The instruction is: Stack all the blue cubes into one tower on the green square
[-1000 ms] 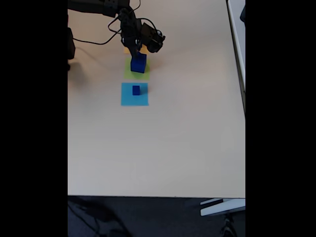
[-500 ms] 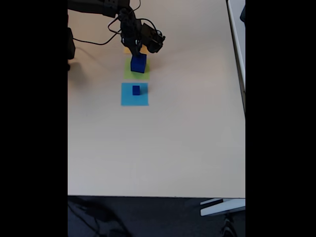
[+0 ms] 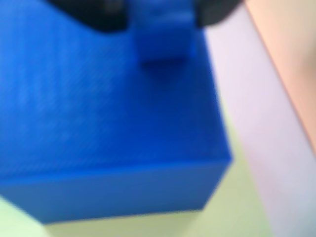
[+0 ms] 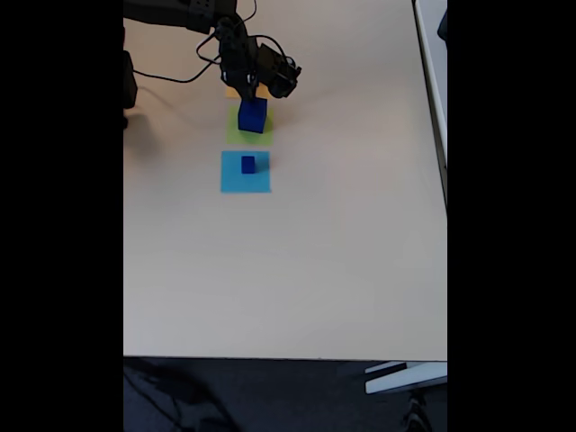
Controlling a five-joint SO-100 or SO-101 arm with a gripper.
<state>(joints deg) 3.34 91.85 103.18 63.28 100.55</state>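
In the wrist view a large blue cube (image 3: 108, 128) takes up most of the picture and stands on the green square (image 3: 242, 207). A small blue cube (image 3: 164, 34) rests on its top near the far edge, between the two dark fingers of my gripper (image 3: 160, 17), which is shut on it. The fixed view has the large blue cube (image 4: 253, 118) on the green square (image 4: 232, 135), with my gripper (image 4: 249, 95) right above it. Another small blue cube (image 4: 248, 165) sits apart on the light-blue square (image 4: 236, 180).
An orange-yellow square (image 4: 232, 91) lies just behind the green one, partly under the arm. Cables (image 4: 180, 76) trail to the left of the arm. The beige table (image 4: 342, 252) stretches wide below and to the right of the squares.
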